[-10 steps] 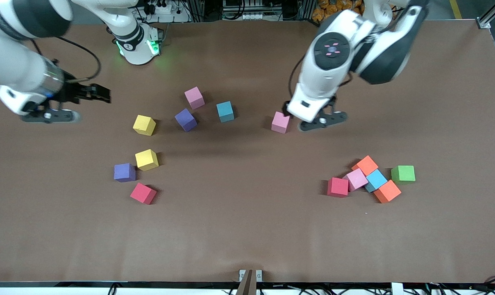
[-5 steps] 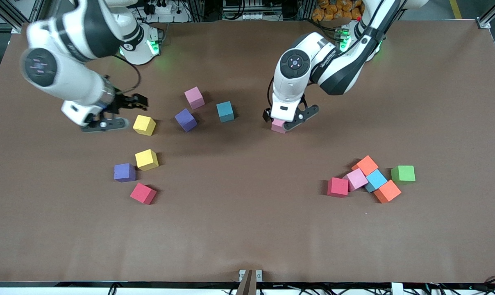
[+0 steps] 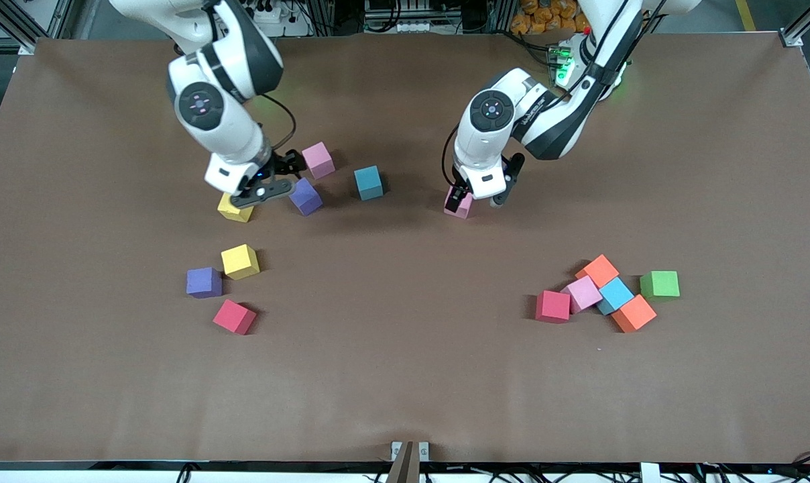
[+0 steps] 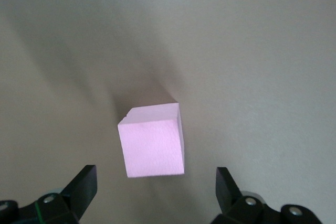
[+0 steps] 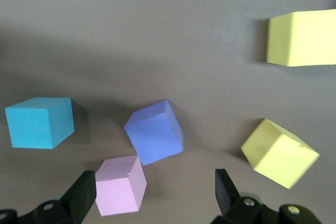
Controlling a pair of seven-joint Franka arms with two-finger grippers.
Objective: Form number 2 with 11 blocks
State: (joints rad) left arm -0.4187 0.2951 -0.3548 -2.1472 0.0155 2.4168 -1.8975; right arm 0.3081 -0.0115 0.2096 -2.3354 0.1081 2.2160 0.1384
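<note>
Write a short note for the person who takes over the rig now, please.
Left gripper: open, low over the lone pink foam cube, not gripping.
Right gripper: open, over the purple foam cube beside a pink foam cube.
Blocks: five touching cubes toward the left arm's end, green cube beside; the rest scattered.
Done: no digit 2 formed.
Left: all eleven placements.

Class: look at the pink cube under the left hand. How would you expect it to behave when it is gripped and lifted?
The pink cube looks matte and foam-like, so it is probably light and may squash slightly. Flat faces suggest it won't roll. The open left hand hangs over it.
</note>
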